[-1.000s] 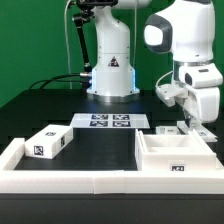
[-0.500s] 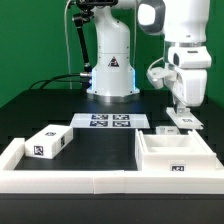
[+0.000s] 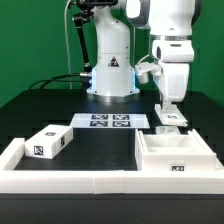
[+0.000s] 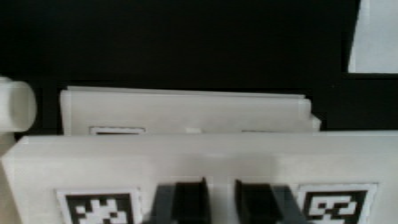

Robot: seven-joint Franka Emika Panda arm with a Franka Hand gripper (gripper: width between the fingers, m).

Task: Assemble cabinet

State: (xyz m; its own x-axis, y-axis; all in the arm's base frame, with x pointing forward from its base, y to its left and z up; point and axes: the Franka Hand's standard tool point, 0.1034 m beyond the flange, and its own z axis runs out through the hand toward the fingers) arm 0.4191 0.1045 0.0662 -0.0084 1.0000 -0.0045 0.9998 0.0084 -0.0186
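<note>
Standing with the arm [image 3: 112, 50] upright at its base and bending over toward the exterior view's right, wrist [image 3: 172, 45] pointing straight down. Holding the gripper [image 3: 168, 106] low, tips aimed downward. In the wrist view, showing two dark fingers [image 4: 180, 205] side by side, narrowly apart; closed on a thin white piece.

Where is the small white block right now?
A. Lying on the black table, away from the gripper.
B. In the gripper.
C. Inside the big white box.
A: the block lies on the table at the exterior view's left, while the gripper hangs at the right, near the box.
</note>
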